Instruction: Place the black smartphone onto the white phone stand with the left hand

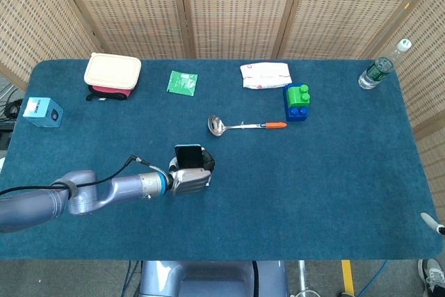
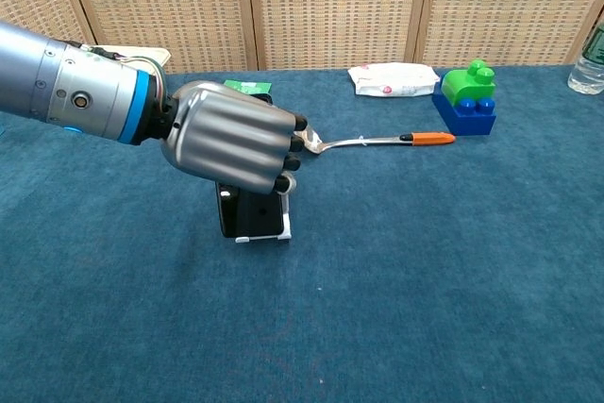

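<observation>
L robot hand (image 2: 231, 134) grips black smartphone (image 2: 253, 213) on white phone stand (image 2: 269, 237).

Ladle (image 1: 240, 126) mid-table; green-blue blocks (image 1: 297, 101), white packet (image 1: 265, 74), green sachet (image 1: 182, 82), lunchbox (image 1: 112, 73), bottle (image 1: 380, 66), blue box (image 1: 42, 112).

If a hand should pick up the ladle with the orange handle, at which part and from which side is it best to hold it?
Probably the orange grip of the ladle, taken from above. The ladle lies flat on the table, bowl toward the robot's left, and its handle end has open cloth on the near side. The thin metal shaft is harder to pinch.
</observation>
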`<act>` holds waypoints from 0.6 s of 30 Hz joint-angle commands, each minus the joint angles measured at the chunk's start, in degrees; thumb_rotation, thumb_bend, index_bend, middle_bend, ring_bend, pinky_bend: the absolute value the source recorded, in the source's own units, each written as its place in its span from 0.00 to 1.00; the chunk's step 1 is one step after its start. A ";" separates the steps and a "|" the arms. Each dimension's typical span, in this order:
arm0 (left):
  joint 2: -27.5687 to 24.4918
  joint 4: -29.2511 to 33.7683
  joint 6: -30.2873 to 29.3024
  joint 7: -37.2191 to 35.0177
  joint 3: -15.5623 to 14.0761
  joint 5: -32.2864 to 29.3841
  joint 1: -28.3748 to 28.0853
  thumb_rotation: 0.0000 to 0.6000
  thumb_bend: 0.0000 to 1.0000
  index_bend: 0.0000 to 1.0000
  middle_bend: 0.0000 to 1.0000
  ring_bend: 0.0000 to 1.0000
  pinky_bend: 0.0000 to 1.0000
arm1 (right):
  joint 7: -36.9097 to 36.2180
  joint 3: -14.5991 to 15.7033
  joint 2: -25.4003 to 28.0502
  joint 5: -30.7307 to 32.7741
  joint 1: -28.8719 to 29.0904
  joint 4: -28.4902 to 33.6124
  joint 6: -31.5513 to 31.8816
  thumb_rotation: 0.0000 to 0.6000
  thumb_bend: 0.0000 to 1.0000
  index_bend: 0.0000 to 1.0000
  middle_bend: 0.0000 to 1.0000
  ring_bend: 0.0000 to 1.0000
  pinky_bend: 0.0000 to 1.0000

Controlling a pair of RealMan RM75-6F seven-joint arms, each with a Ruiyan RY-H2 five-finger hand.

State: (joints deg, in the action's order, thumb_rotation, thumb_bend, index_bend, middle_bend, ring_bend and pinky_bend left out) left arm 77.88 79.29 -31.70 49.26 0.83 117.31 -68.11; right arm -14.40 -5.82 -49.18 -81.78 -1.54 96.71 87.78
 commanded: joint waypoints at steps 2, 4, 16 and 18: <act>0.75 -0.48 0.24 0.50 -0.25 -0.14 -0.37 1.00 0.10 0.49 0.41 0.55 0.43 | -0.34 0.00 0.12 -0.01 -0.07 -0.08 0.04 1.00 0.00 0.00 0.00 0.00 0.00; 1.00 -0.74 0.24 0.72 -0.40 -0.16 -0.57 1.00 0.09 0.48 0.40 0.53 0.43 | -0.47 -0.02 0.13 0.02 -0.05 -0.15 -0.01 1.00 0.00 0.00 0.00 0.00 0.00; 0.80 0.91 2.72 9.45 3.58 -5.34 2.23 1.00 0.03 0.06 0.00 0.06 0.35 | -0.70 0.03 0.28 0.02 -0.04 -0.11 -0.18 1.00 0.00 0.00 0.00 0.00 0.00; 0.70 1.50 3.56 11.05 4.43 -6.48 2.65 1.00 0.03 0.06 0.00 0.06 0.35 | -0.67 0.05 0.29 0.01 -0.08 -0.09 -0.13 1.00 0.00 0.00 0.00 0.00 0.00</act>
State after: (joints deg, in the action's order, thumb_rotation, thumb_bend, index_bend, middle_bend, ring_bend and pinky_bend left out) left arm 78.69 80.22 -28.83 59.38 4.53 111.68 -65.95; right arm -15.07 -5.77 -48.88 -81.76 -1.62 96.63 87.66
